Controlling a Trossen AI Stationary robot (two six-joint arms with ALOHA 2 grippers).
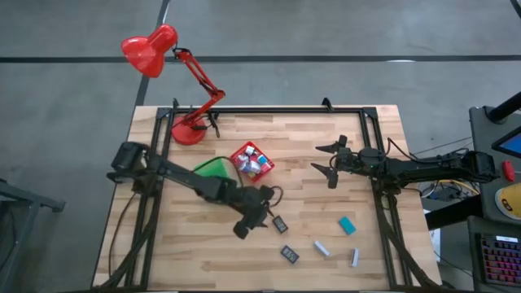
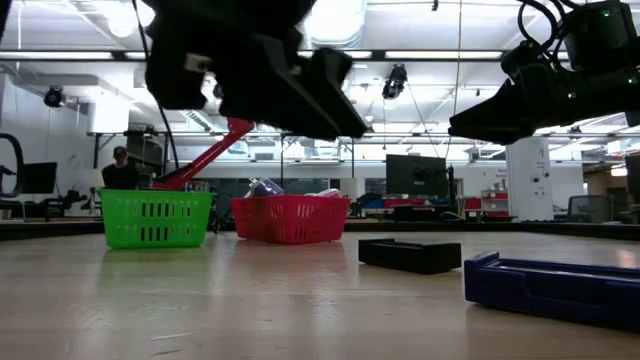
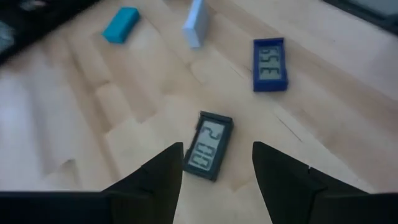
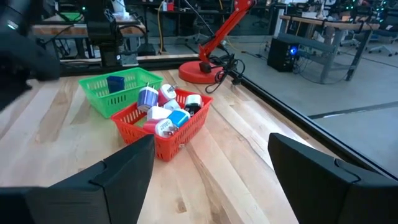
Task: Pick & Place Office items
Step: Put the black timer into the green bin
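Currently I am logging the table as follows.

Left gripper [image 1: 243, 230]: I am holding it low over the front middle of the table [image 1: 326, 244], fingers partly open and gripping nothing. In its wrist view the two dark fingers [image 3: 155, 183] are above and short of a black display unit [image 3: 208, 145] lying flat on the wood, digits facing up; they are not touching it.

Right gripper [image 1: 329, 160]: I am keeping it raised over the right half of the table, jaws wide apart and empty, pointing toward the bins.

Office items, loose: the black display unit [image 1: 280, 223] is sitting just beside the left gripper; a blue-framed display unit [image 1: 290, 255] is lying nearer the front edge; a teal block [image 1: 348, 225], a pale block [image 1: 322, 248] and a grey-white stick [image 1: 355, 257] are lying to the right of these, apart from one another.

Office items, binned: the red bin [image 4: 163, 127] near the table's middle is holding several small white, red and blue pieces [image 4: 163, 111]; the green bin [image 4: 118, 90] touching it on the left is holding one dark blue piece [image 4: 115, 83].

Other: a red desk lamp [image 1: 171, 77] is standing at the back left corner. A person [image 2: 119, 170] is showing in the room beyond the table in the low view.
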